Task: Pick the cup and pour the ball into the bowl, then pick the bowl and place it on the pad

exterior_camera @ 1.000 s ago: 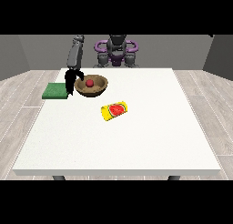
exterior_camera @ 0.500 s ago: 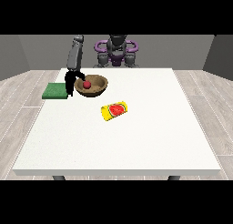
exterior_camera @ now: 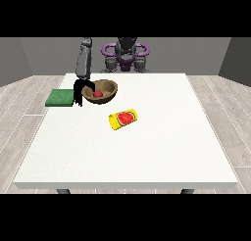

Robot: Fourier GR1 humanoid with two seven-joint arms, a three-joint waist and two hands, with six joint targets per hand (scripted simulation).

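Observation:
A brown bowl (exterior_camera: 107,92) stands at the table's back left with a red ball (exterior_camera: 98,93) inside it. The black hand at the view's left (exterior_camera: 78,91) is at the bowl's left rim, its fingers pointing down along the outer wall and closed on the rim. Left of that hand lies the green pad (exterior_camera: 60,97), flat on the table and apart from the bowl. A yellow cup (exterior_camera: 123,118) with a red picture lies on its side nearer the middle. The robot's other hand is out of view.
The white table (exterior_camera: 147,152) stretches wide towards the camera and to the right. The robot's grey and purple torso (exterior_camera: 126,53) stands behind the back edge. Grey plank floor surrounds the table.
Hardly anything has moved. The hand at the view's left has stayed at the bowl's left rim, and the bowl has shifted only slightly.

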